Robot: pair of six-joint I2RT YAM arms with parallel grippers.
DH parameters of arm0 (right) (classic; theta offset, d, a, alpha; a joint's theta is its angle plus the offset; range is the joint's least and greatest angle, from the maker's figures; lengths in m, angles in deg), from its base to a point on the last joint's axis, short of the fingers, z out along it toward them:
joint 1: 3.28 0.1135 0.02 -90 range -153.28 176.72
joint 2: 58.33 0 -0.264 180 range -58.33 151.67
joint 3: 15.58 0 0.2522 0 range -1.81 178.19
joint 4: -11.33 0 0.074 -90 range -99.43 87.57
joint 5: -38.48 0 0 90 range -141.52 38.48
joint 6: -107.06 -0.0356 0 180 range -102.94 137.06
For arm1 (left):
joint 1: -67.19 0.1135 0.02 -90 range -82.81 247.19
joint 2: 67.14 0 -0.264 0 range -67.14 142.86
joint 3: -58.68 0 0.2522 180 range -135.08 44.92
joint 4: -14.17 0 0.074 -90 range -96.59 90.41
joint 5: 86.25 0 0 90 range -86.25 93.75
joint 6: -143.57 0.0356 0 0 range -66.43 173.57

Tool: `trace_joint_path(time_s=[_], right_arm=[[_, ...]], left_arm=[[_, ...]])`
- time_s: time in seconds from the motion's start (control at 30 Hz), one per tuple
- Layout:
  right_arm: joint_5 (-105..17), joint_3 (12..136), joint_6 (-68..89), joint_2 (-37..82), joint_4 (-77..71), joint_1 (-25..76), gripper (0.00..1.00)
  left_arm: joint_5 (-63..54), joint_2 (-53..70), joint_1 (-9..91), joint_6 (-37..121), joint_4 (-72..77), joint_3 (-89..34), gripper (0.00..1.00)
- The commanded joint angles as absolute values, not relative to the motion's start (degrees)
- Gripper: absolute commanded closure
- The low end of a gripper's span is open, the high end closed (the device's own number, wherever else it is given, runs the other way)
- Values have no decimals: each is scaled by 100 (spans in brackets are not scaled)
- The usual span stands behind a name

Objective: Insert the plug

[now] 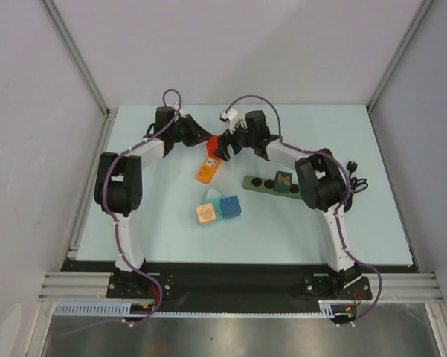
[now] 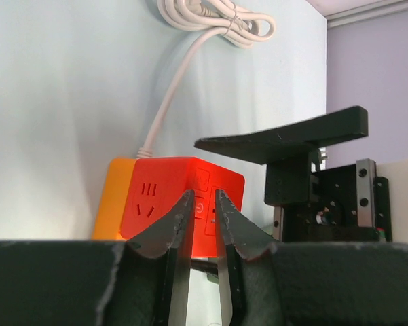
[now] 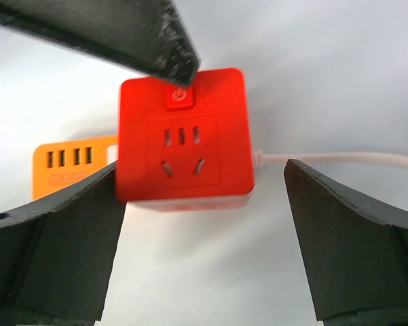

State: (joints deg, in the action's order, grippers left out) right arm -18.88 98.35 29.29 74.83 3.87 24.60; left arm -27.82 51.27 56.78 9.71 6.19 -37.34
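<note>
Socket cube (image 3: 183, 139): red, 1 orange side, white cord (image 2: 164, 112) attached.
Left gripper (image 2: 204, 204): fingers nearly together against cube's button face.
Right gripper (image 3: 204, 204): fingers wide apart, flanking cube.

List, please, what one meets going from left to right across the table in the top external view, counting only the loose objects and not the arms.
Blue and orange cubes → orange-red power cube → dark green socket strip → black cable at the right edge.

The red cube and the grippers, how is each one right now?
Red socket cube: on the table, no plug in its sockets.
Left gripper: nearly shut, tips at the cube's button face.
Right gripper: open, fingers either side of the cube.
White cable: coiled and tied.
</note>
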Motion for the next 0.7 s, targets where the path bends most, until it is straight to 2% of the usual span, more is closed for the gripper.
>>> trace_joint_path(time_s=[0.0, 0.17, 0.27, 0.3, 0.33, 0.4, 0.6, 0.67], right_arm=[[-1663, 9593, 2910, 6859, 802, 2414, 0], [-1601, 9232, 2901, 6384, 934, 2353, 1], [-1505, 9109, 2875, 6182, 979, 2309, 15], [-1478, 9152, 2866, 6164, 961, 2309, 29], [-1495, 9170, 2849, 6155, 943, 2309, 71], [-1435, 9318, 2892, 6190, 821, 2300, 92], [-1276, 9846, 2761, 6847, 337, 2335, 100], [-1276, 10031, 2752, 7051, -73, 2414, 100]], left_arm=[[-2719, 5222, 5585, 1200, 446, -3893, 76], [-2684, 5230, 5568, 1226, 410, -3902, 76], [-2701, 5248, 5550, 1209, 410, -3928, 76], [-2701, 5257, 5559, 1209, 402, -3937, 76], [-2701, 5266, 5550, 1209, 401, -3937, 76], [-2701, 5274, 5541, 1209, 401, -3946, 76], [-2666, 5274, 5480, 1209, 401, -3937, 77], [-2666, 5283, 5454, 1217, 401, -3902, 77]])
